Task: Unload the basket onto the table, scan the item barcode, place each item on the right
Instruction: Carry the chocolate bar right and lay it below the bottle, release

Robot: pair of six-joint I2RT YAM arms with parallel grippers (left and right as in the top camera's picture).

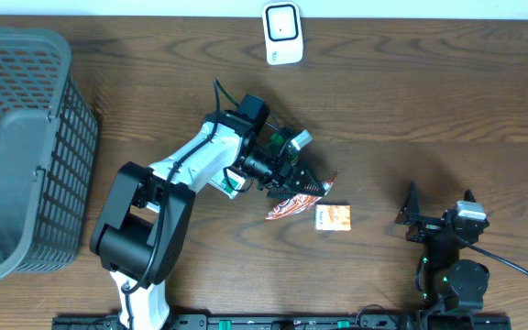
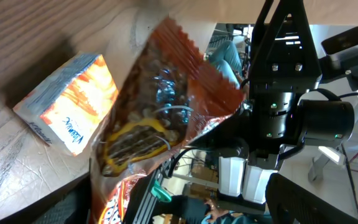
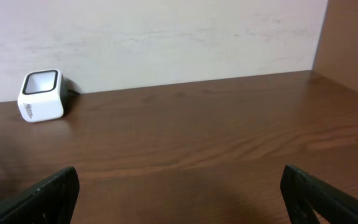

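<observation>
The snack bag (image 1: 293, 203) is located at the tip of the left gripper (image 1: 308, 183), just beside a tissue pack (image 1: 333, 217) on the table (image 1: 429, 92). Whether the left fingers are pinching the bag cannot be determined. The right gripper (image 3: 179, 180) is held with its fingers spread wide.
</observation>
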